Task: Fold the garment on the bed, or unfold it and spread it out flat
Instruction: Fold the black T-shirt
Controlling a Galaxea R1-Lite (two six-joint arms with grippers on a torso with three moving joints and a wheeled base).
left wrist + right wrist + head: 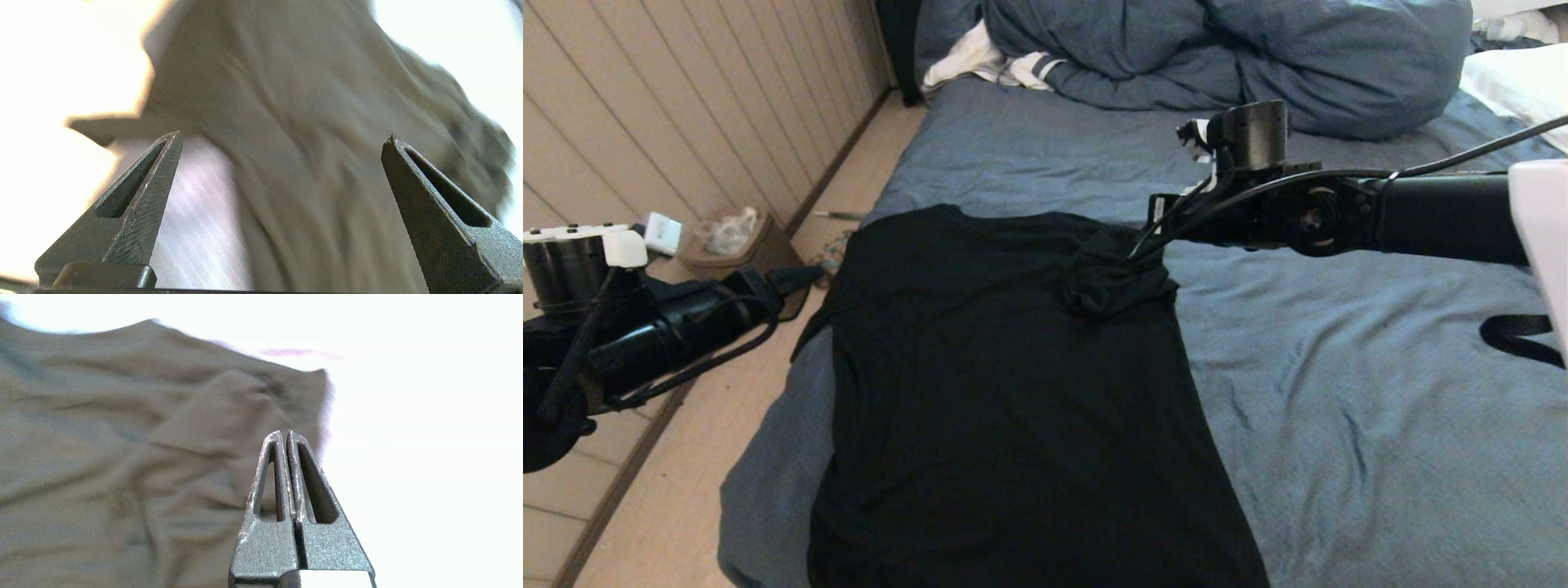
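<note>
The garment, a black T-shirt with its plain side up, lies mostly flat on the left half of the bed. Its far right sleeve is bunched into a lump. My right gripper hovers just over that lump. In the right wrist view the right gripper is shut with nothing between its fingers, and the garment lies beyond it. My left gripper is open, facing the garment's left edge. The left arm sits off the bed's left side, over the floor.
A bunched blue duvet and a white striped cloth lie at the head of the bed. A white pillow is at far right. A small bin stands on the floor by the panelled wall. A black strap lies at right.
</note>
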